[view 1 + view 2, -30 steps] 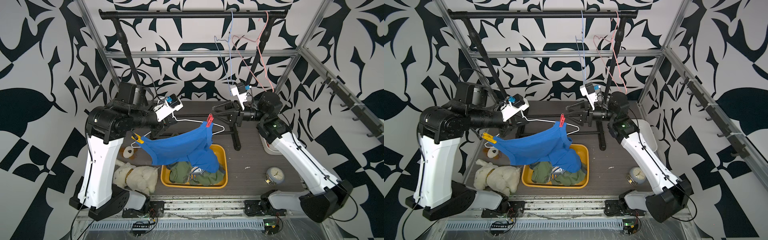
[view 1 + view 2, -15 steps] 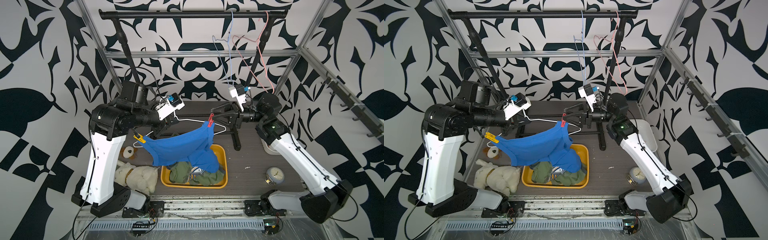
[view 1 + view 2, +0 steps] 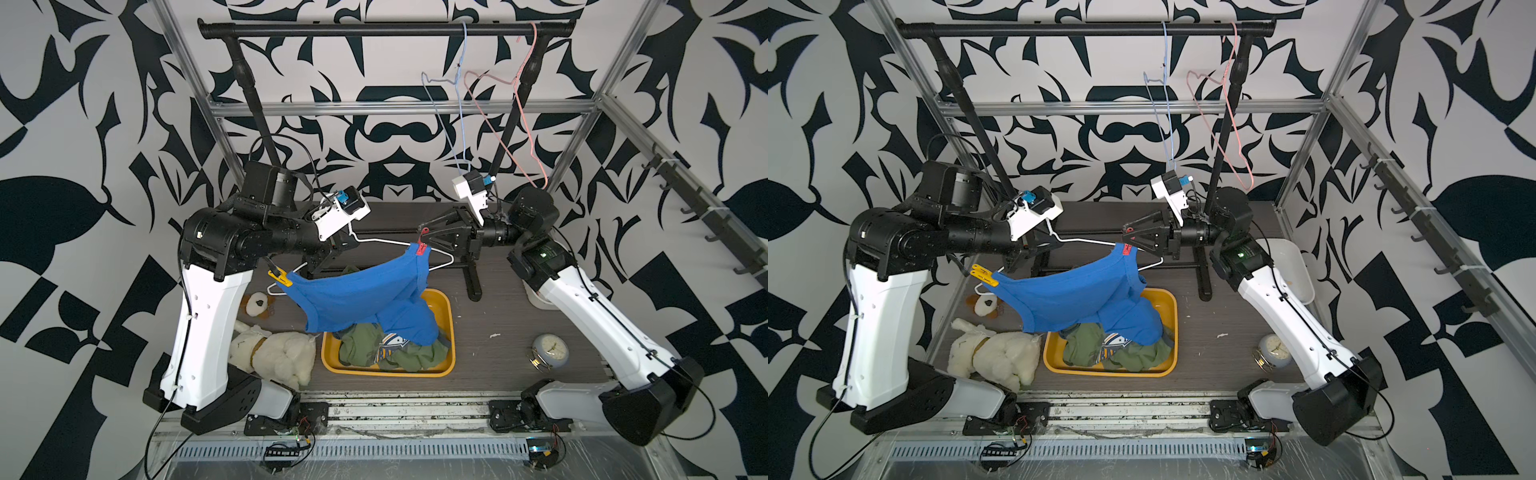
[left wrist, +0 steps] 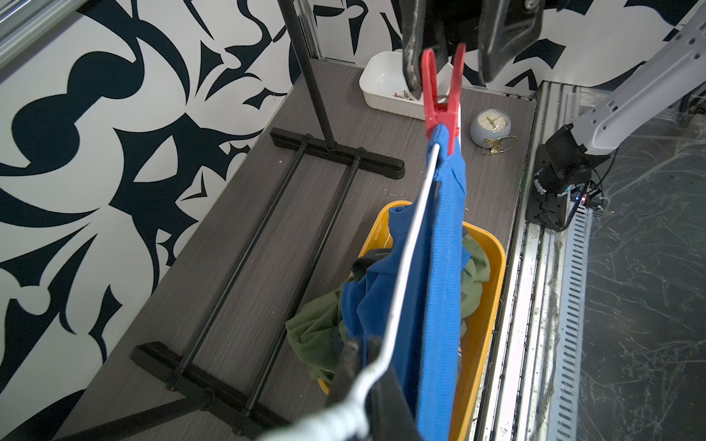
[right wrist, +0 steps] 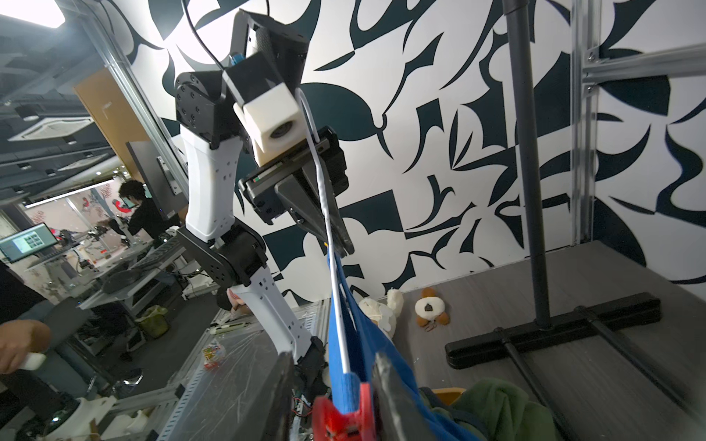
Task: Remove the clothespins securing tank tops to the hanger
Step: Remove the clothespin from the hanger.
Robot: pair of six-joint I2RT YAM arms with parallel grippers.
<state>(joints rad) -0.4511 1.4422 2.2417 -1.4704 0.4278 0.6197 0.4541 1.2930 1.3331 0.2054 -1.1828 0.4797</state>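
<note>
A bright blue tank top (image 3: 361, 295) hangs on a white wire hanger (image 3: 382, 240), with its lower part draped into a yellow bin (image 3: 386, 372). A red clothespin (image 3: 422, 245) pins one strap and a yellow clothespin (image 3: 279, 276) pins the other end. My left gripper (image 4: 363, 343) is shut on the hanger's neck. My right gripper (image 5: 332, 366) straddles the red clothespin (image 5: 344, 414). One finger touches a handle and a small gap shows at the other. Olive tank tops (image 3: 361, 349) lie crumpled in the bin.
A black garment rack stands behind, its foot (image 3: 473, 282) beside the bin. Empty blue (image 3: 457, 104) and pink (image 3: 528, 83) hangers hang on its rail. On the floor are a white plush toy (image 3: 274, 353), an alarm clock (image 3: 549, 351) and a white tray (image 3: 1287, 266).
My right gripper has moved up to the red clothespin and its jaws have narrowed around the handles. The left arm has moved the hanger a little.
</note>
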